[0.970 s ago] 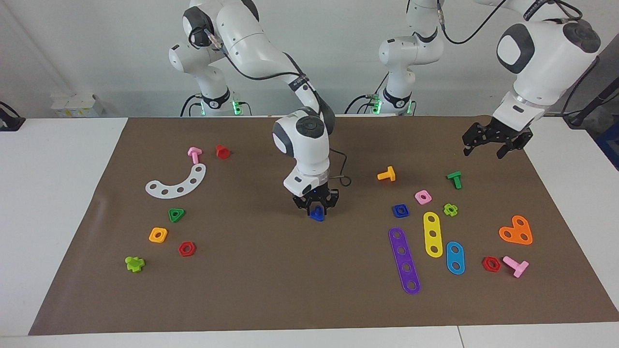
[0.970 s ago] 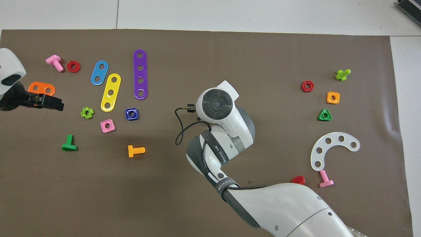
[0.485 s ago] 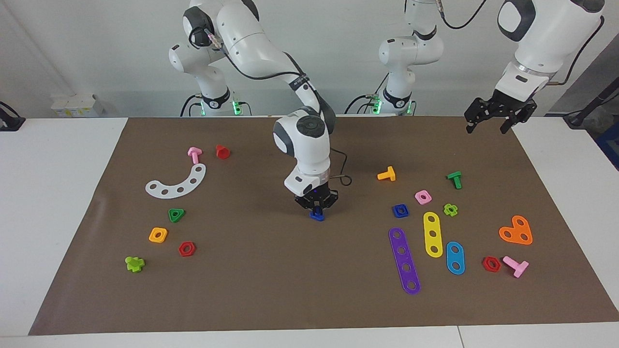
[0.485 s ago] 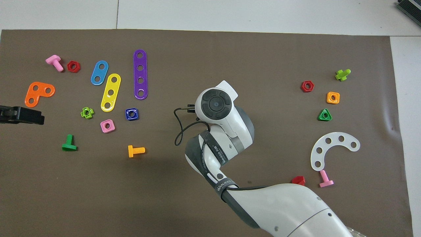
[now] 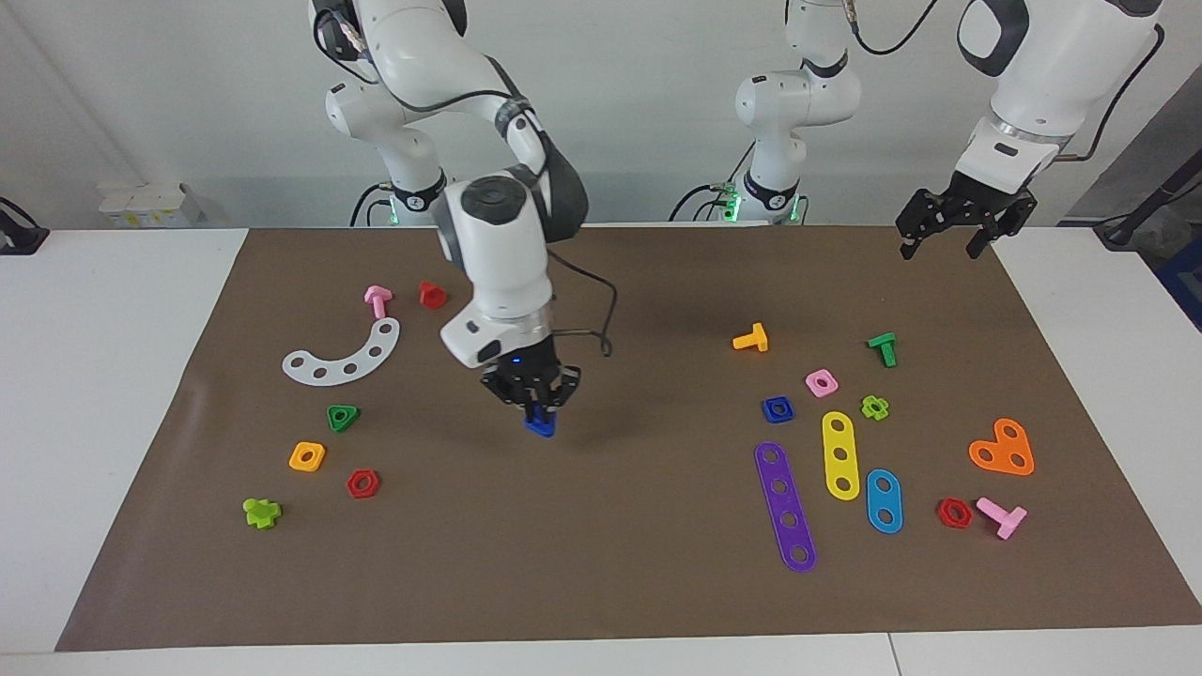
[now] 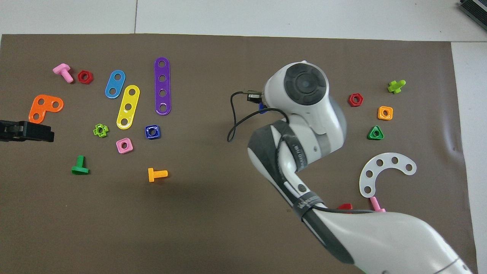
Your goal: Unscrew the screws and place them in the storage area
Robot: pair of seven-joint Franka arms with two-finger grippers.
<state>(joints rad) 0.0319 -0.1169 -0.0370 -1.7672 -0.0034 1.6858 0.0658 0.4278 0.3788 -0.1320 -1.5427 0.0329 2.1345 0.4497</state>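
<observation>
My right gripper (image 5: 537,411) is shut on the dark-blue screw (image 5: 540,426) and holds it well above the mat, between the mat's middle and the storage area. In the overhead view the right hand hides the gripper; only a sliver of the blue screw (image 6: 261,108) shows. The storage area holds the white curved strip (image 5: 343,357), green triangle nut (image 5: 343,417), orange square nut (image 5: 307,456) and red hexagon nut (image 5: 362,483). My left gripper (image 5: 947,230) is open, empty and raised over the mat's corner at the left arm's end; it also shows in the overhead view (image 6: 24,131).
A pink bolt (image 5: 377,300), a red piece (image 5: 432,295) and a lime piece (image 5: 261,512) lie around the storage area. Toward the left arm's end lie an orange bolt (image 5: 751,338), green bolt (image 5: 883,348), blue square nut (image 5: 778,409), purple strip (image 5: 785,507) and orange heart (image 5: 1003,449).
My right gripper has carried the blue screw from the mat's middle toward the storage area. My left gripper has risen and drawn back over the mat's corner.
</observation>
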